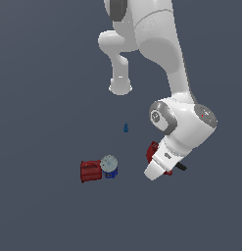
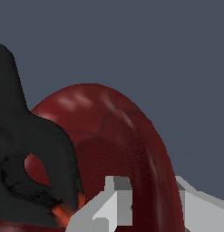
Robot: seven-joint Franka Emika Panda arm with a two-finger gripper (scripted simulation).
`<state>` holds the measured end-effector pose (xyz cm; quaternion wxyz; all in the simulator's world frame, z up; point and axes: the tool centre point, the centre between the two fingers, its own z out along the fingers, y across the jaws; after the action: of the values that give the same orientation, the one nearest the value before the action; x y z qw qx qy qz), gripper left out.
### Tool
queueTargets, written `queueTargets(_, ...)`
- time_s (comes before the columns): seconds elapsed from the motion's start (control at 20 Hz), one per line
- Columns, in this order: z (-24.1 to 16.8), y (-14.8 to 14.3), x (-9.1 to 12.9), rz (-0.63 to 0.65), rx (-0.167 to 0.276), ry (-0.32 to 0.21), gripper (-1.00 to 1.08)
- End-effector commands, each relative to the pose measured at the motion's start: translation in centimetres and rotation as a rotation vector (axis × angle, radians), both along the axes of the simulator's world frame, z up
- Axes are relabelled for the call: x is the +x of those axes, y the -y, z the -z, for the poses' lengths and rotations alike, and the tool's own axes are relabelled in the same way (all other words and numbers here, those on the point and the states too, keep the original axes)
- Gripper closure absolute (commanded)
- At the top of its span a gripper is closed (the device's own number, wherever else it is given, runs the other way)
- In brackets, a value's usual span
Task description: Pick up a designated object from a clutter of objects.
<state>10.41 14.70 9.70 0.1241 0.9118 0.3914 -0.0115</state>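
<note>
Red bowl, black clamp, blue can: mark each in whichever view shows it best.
red bowl (image 2: 127, 136): wrist view, on its glossy curved wall.
black clamp (image 2: 36, 149): wrist view, on its broad black body in front of the bowl.
blue can (image 1: 109, 164): exterior view, on its pale grey lid.

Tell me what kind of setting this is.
Likely a bare simulated test scene: a featureless grey floor, one white arm, and small clutter, a red ribbed cylinder, blue can and red bowl.

The whole scene was seen from high up and fairly far off in the exterior view; the red bowl (image 2: 127, 149) and black clamp (image 2: 27, 154) were shot super close from the wrist.
</note>
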Motion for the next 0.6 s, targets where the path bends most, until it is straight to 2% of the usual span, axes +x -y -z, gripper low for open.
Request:
queueTargets(0.0,0.0,0.0,0.0,0.000,0.000,0.001,1.08)
queueTargets(0.3,-0.1,0.0,0.0,0.000,0.000,0.000,1.08)
queueTargets(0.55,-1.8,0.3,0.1,0.000,0.000,0.000,1.08)
